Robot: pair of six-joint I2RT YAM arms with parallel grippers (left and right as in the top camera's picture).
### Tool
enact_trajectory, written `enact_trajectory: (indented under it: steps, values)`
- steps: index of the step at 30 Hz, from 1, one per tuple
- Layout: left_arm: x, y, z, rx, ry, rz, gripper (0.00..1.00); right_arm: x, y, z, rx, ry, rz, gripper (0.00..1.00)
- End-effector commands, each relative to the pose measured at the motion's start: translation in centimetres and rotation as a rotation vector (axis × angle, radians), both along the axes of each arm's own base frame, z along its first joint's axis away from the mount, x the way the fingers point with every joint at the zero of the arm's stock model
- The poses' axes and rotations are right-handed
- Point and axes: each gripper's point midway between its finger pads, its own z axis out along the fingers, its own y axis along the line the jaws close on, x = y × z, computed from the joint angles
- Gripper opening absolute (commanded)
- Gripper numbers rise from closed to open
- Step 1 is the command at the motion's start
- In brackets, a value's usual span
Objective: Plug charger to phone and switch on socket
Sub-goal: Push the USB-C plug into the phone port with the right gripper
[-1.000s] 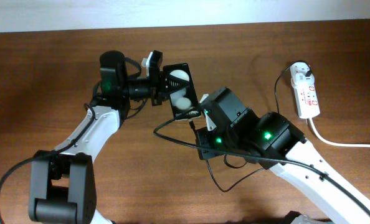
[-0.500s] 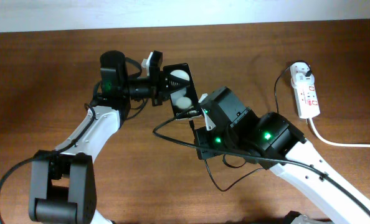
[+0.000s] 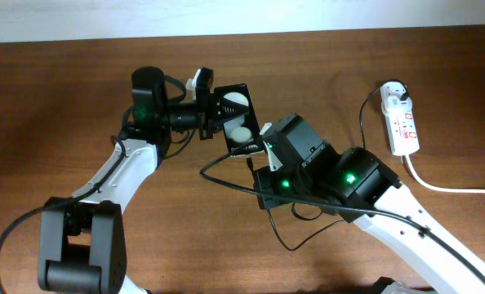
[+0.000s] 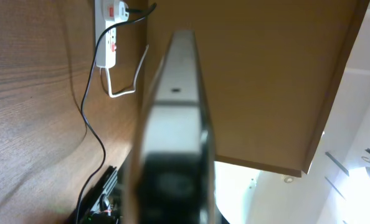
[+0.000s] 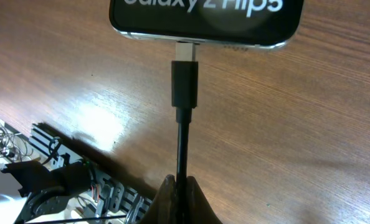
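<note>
Seen from overhead, two robot arms meet near the middle of a brown wooden worktop (image 3: 63, 98). The left tool (image 3: 216, 113) is clamped on the phone (image 3: 236, 118), a small black handset with two white round spots. It is held off the worktop, tilted, with its face towards the camera. Just below and to the right of it, the right tool (image 3: 257, 155) is pinched shut on the charger (image 3: 226, 181), a thin black cable that loops across the wood under the right arm. In the right wrist view, the fingers (image 5: 172, 202) grip the cable close behind its black connector (image 5: 185, 84). The connector's metal tip meets the port in the phone's lower edge, though whether it is fully seated cannot be told. White lettering on the phone's face shows at the top of that view. The socket (image 3: 402, 122), a long white power strip with red switch markings, lies near the far right of the worktop, well apart from both arms. The charger's white plug adapter (image 3: 396, 92) sits in its far end, and a thick white cord (image 3: 447, 186) trails off to the right edge. The left wrist view shows the phone's thin edge close up and blurred, with the socket beyond.
</note>
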Motion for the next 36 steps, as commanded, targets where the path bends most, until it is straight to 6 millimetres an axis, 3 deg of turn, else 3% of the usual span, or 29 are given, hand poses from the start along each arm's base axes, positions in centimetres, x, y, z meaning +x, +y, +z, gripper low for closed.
enact_trajectory:
  steps: [1, 10, 21, 27, 28, 30, 32, 36]
  values:
    - [-0.7, -0.5, 0.9, -0.018, -0.018, -0.049, 0.0, 0.0, 0.2, 0.1, 0.006, -0.012, 0.007, 0.04]
    - [-1.0, -0.5, 1.0, -0.022, -0.034, -0.065, 0.0, 0.7, -1.2, -0.4, -0.054, -0.018, -0.092, 0.04]
    - [-1.0, -0.7, 1.4, -0.026, -0.131, -0.08, 0.0, 2.4, 0.4, 1.1, 0.024, -0.1, -0.079, 0.04]
    - [-2.5, -0.7, 1.8, -0.054, -0.166, -0.163, 0.0, 3.2, -0.2, 1.1, -0.01, -0.145, -0.101, 0.05]
    - [-2.4, -0.7, 1.8, -0.054, -0.165, -0.162, 0.0, 3.2, -0.2, 1.1, -0.011, -0.144, -0.1, 0.08]
    - [-2.1, -0.8, 1.7, -0.047, -0.166, -0.145, 0.0, 3.1, -0.1, 1.1, -0.006, -0.14, -0.097, 0.25]
    - [-1.5, -0.8, 1.5, -0.034, -0.167, -0.111, 0.0, 3.1, -0.1, 1.1, -0.006, -0.14, -0.097, 0.33]
    - [-0.4, -0.7, 1.2, -0.01, -0.169, -0.048, 0.0, 2.9, 0.0, 1.1, -0.001, -0.134, -0.092, 0.34]
